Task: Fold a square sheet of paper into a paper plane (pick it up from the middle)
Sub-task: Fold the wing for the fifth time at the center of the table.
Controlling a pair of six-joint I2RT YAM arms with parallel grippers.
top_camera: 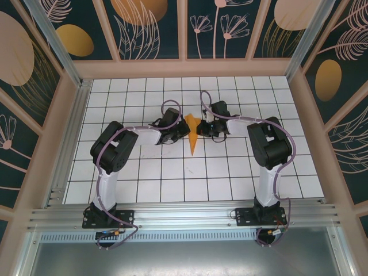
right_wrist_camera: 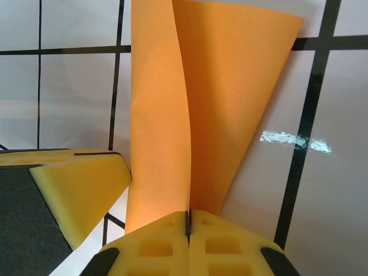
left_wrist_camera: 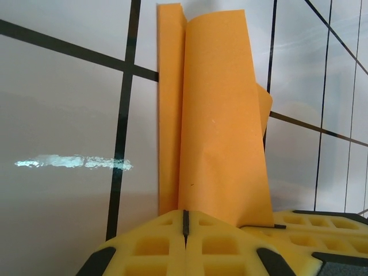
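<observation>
- Fingers [left_wrist_camera: 149,244] of the left gripper [left_wrist_camera: 185,215] are pressed together, yellow foam pad against yellow foam pad, with only a thin dark seam between them.
- A fold line of the orange paper [left_wrist_camera: 218,115] runs down into that seam, so this gripper is clamped on the paper; one narrow strip rises on the left of the seam and a wider curved flap on the right, its lower edge lying over the pad.
- Fingers [right_wrist_camera: 224,244] of the right gripper [right_wrist_camera: 188,215] are likewise clenched, and the paper's centre crease drops straight into their seam, with a panel spreading up on each side.
- Beside the right gripper's pads, in its wrist view, a yellow pad of the left gripper sits close against the paper.
- From above, the paper lies near the middle of the white tiled table [top_camera: 138,184], slightly towards the table's far side, a slim folded shape with its point aimed at the table's near edge.
- Both grippers meet over the table's middle, one on each side of the paper.
</observation>
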